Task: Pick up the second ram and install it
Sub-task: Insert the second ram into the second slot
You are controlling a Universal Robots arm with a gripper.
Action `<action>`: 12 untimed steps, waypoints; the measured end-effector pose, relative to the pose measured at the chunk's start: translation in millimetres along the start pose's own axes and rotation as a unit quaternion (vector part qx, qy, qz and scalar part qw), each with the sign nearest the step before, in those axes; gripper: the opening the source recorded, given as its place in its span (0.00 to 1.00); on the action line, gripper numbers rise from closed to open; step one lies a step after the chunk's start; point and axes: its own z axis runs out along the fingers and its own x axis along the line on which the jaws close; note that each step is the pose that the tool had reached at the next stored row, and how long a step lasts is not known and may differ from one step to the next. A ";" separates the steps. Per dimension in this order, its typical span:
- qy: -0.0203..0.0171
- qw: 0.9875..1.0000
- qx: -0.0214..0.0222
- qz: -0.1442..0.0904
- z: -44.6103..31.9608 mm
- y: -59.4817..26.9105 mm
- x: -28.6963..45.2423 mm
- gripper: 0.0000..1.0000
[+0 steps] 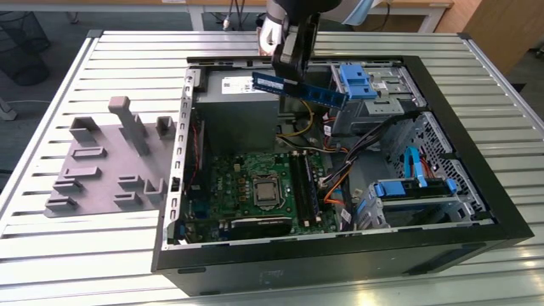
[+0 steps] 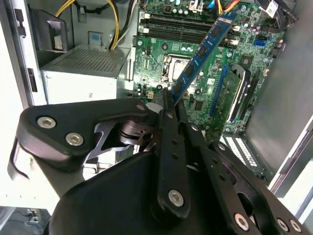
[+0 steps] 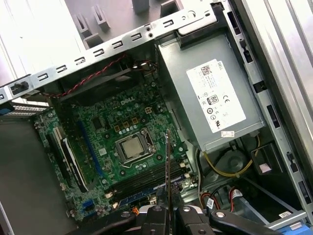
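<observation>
Above slatted table [image 1: 51, 255], fingers [image 2: 167, 117] pinch slim blue ram [image 1: 319, 94].

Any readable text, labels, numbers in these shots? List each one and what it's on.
White label on the power supply: print and symbols, too small to read reliably.
Sticker on the second ram, held in the gripper: blurred, unreadable.
White lettering on the motherboard: too small to read reliably.
Nothing here can be quoted with confidence.

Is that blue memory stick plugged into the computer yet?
Not yet. The gripper holds the second ram in the air above the open case.
</observation>
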 end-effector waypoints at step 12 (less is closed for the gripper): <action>0.000 0.999 0.000 0.036 0.2 0.0 0.0 0.14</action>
